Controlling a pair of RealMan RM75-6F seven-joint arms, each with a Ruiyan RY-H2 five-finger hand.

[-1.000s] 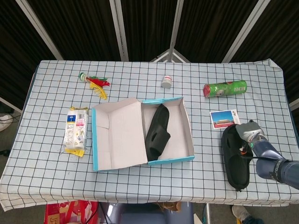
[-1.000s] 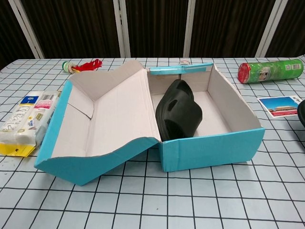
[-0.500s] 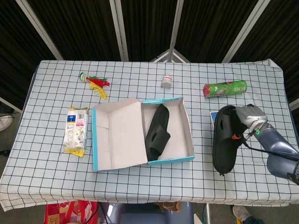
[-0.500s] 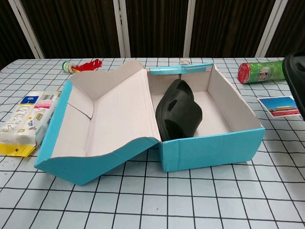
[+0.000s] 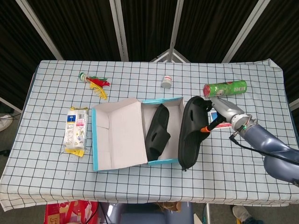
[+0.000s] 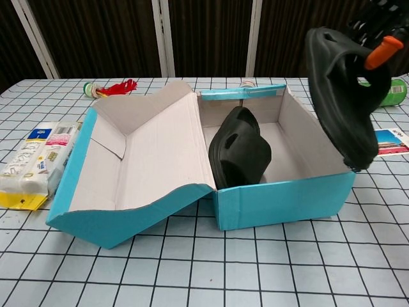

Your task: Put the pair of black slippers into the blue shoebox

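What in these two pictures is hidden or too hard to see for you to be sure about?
- Right robot hand: in the chest view the top edge cuts it off and the held slipper covers it, so its grip is unclear.
- Left robot hand: in neither view.
- Postcard: partly behind the held slipper in the chest view, behind the right hand in the head view.
- Green can: label too small to read.
- Slipper in the blue shoebox: its lower part sits behind the box's front wall in the chest view.

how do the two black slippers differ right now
The slipper in the box rests inside the blue shoebox, leaning on its left wall; the held slipper hangs in the air over the box's right wall. Nothing touches the first; the right hand grips the second near its top. Both are black, the same style.
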